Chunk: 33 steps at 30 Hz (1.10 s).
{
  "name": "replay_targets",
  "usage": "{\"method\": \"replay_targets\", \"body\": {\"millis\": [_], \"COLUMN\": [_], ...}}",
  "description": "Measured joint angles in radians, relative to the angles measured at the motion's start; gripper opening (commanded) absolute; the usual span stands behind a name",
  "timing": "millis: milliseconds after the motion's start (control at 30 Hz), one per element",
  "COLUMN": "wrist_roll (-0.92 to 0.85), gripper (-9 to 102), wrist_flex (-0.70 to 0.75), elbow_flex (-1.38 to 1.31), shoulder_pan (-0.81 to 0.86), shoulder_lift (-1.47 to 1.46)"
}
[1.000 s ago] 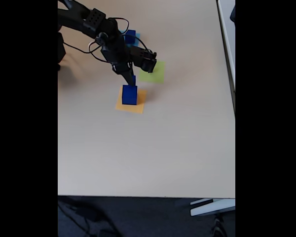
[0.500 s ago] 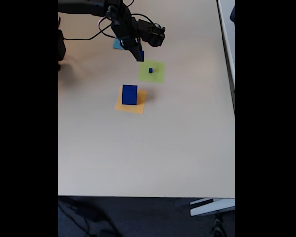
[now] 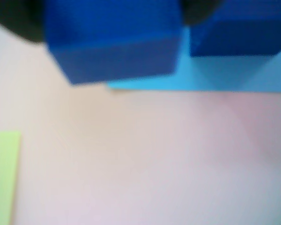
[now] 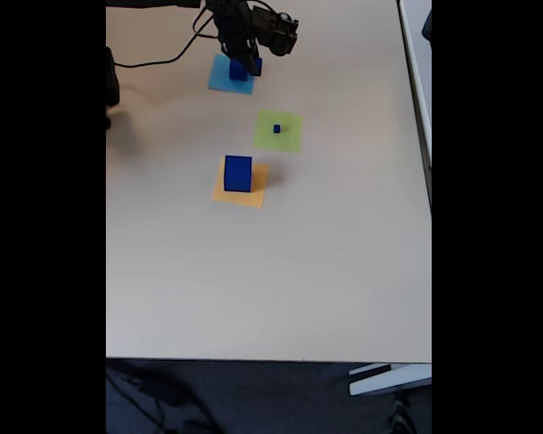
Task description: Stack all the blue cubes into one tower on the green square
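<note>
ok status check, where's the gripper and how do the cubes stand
Gripper over the light-blue square, at the medium cube; holding a blue cube. Small cube on green square, large cube on orange square. No obstructions seen.

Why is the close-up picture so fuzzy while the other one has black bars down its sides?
In the wrist view the camera sits very near the blue cubes, so their edges and the light-blue square smear out of focus. The fixed view is sharper but distant, with black bands either side; the small cube on the green square is a speck.
</note>
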Motion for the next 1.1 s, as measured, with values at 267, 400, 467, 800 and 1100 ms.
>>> {"method": "replay_targets", "body": {"millis": [267, 400, 467, 800, 1100], "wrist_roll": [0.058, -0.003, -0.025, -0.014, 0.117], "gripper": [0, 0, 0, 0, 0], "wrist_flex": [-0.163, -0.156, -0.14, 0.0, 0.101], "elbow_flex": [0.1, 0.095, 0.075, -0.078, -0.104], "shoulder_pan": [-0.051, -0.057, -0.055, -0.094, -0.153], "shoulder_lift": [-0.031, -0.031, -0.031, -0.031, -0.031]}}
